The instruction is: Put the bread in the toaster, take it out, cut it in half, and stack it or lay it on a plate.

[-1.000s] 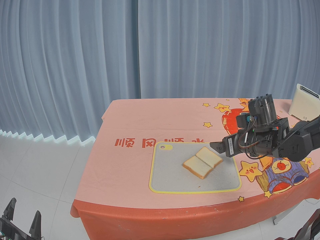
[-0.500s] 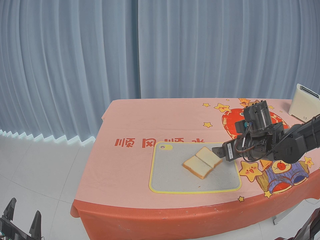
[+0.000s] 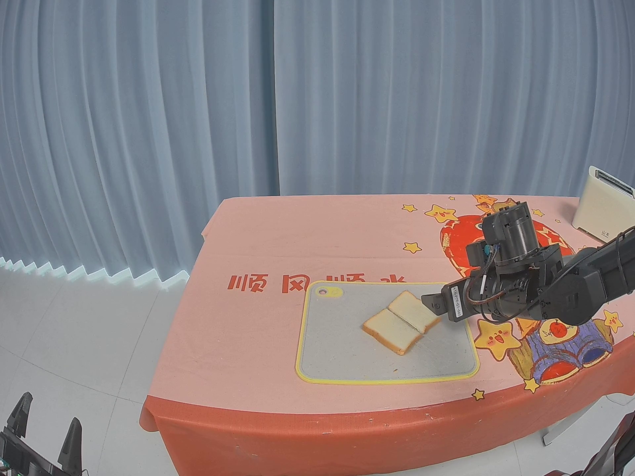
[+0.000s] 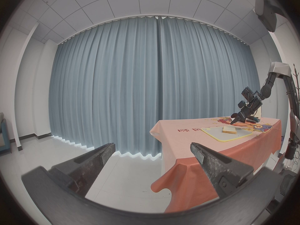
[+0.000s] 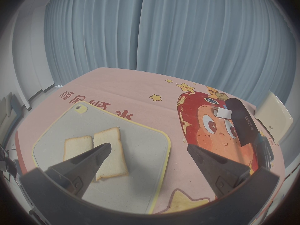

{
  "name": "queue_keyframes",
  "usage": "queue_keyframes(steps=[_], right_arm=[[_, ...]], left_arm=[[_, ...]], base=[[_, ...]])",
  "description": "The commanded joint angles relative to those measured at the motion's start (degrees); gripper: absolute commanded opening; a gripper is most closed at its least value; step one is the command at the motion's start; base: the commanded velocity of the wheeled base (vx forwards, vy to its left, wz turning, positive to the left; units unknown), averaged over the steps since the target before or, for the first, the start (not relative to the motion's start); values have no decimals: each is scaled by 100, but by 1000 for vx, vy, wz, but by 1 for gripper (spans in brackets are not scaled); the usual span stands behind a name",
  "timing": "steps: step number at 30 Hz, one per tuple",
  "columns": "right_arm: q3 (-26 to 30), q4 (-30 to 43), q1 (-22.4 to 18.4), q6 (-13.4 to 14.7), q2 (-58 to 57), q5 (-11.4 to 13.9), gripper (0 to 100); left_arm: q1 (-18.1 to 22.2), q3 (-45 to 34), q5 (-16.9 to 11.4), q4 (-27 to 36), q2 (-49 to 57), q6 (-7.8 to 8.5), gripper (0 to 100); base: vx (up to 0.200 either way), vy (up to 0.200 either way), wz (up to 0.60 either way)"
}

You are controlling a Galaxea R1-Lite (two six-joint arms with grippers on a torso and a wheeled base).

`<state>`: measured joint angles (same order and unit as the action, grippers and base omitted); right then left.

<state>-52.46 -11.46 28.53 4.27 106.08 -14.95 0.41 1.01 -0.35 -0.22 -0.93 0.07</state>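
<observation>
Tan-crusted bread (image 3: 402, 321), cut in two, lies flat on the board (image 3: 331, 358), the pair's long axis running from 8 to 2 o'clock. My right gripper (image 3: 433, 304) hangs just beside its 2 o'clock end, fingers spread, holding nothing. My left gripper (image 4: 152, 147) sits low, off the table's 8 o'clock, likewise spread.
</observation>
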Motion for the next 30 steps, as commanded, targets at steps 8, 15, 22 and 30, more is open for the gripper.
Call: queue_keyframes(steps=[8, 15, 22, 30], right_arm=[[69, -5, -5, -14, 9, -8, 100], [122, 3, -5, -31, 18, -8, 100], [69, 3, -14, -49, 88, -158, 100], [95, -5, -5, -110, 229, -211, 100]], left_arm=[[2, -101, 0, 4, 93, 1, 100], [2, -101, 0, 4, 93, 1, 100], [2, -101, 0, 4, 93, 1, 100], [2, -101, 0, 4, 93, 1, 100]], base=[[0, 0, 0], [0, 0, 0], [0, 0, 0], [0, 0, 0]])
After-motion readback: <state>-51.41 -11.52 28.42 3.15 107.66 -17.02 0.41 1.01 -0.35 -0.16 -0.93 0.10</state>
